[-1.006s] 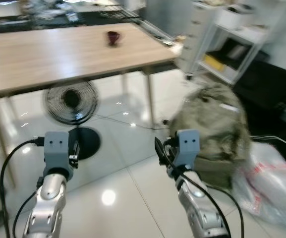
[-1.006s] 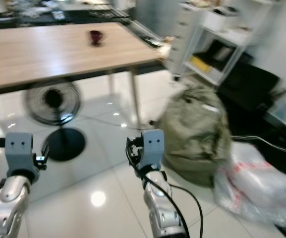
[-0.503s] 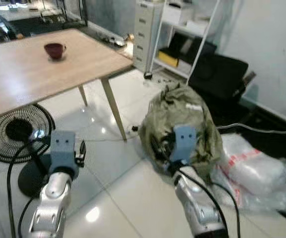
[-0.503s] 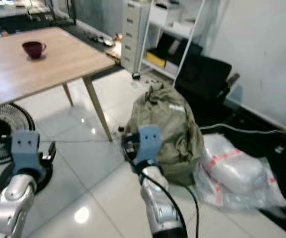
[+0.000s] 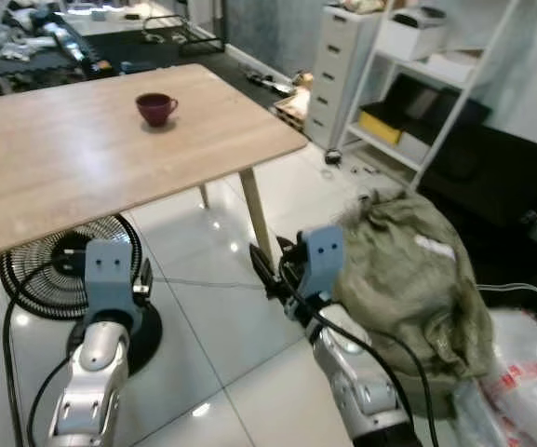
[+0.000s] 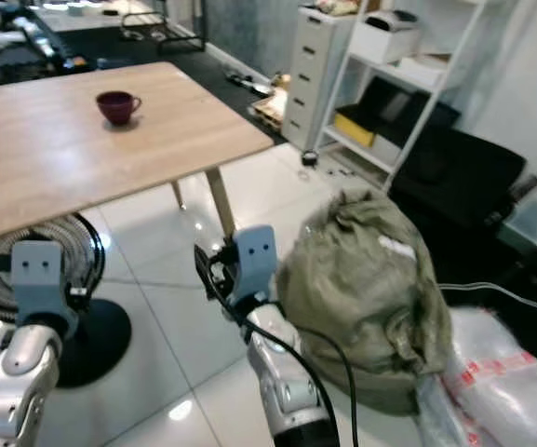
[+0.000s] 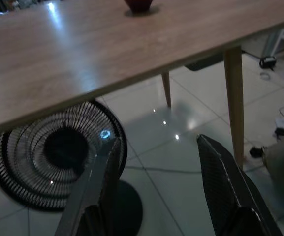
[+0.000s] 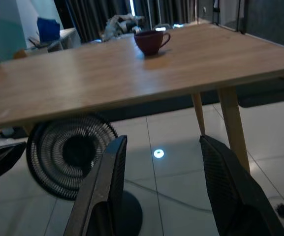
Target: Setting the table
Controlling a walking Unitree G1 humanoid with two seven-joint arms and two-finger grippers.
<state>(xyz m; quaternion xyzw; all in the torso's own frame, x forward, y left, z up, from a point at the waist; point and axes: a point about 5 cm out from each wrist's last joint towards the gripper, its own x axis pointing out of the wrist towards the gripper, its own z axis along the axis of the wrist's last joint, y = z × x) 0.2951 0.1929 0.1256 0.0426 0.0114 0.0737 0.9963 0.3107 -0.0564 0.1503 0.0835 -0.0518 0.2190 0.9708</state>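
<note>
At the far left, the left gripper (image 7: 156, 182) is raised in front of the robot, below the edge of the counter, its two black fingers spread wide with nothing between them. Beyond it a black floor fan (image 5: 59, 270) stands on the glossy white tiles under the counter (image 5: 54, 158), on a round black base.

The light wooden counter fills the upper left of the scene. On it, near the corner on the robot's right and well apart from both grippers, a dark red cup (image 5: 155, 108) sits upright with its handle turned to the right.

Right of the fan, in front of the counter's leg (image 5: 255, 216), the right gripper (image 8: 161, 189) is held up at about the same height as the other, fingers likewise apart and empty.

Further right, a bulging olive-green bag (image 5: 417, 289) slumps on the floor just beside the right arm. Behind it are a white shelf unit (image 5: 417, 84) and a white drawer cabinet (image 5: 338, 65). A clear plastic bag (image 5: 529, 372) lies at the far right.
</note>
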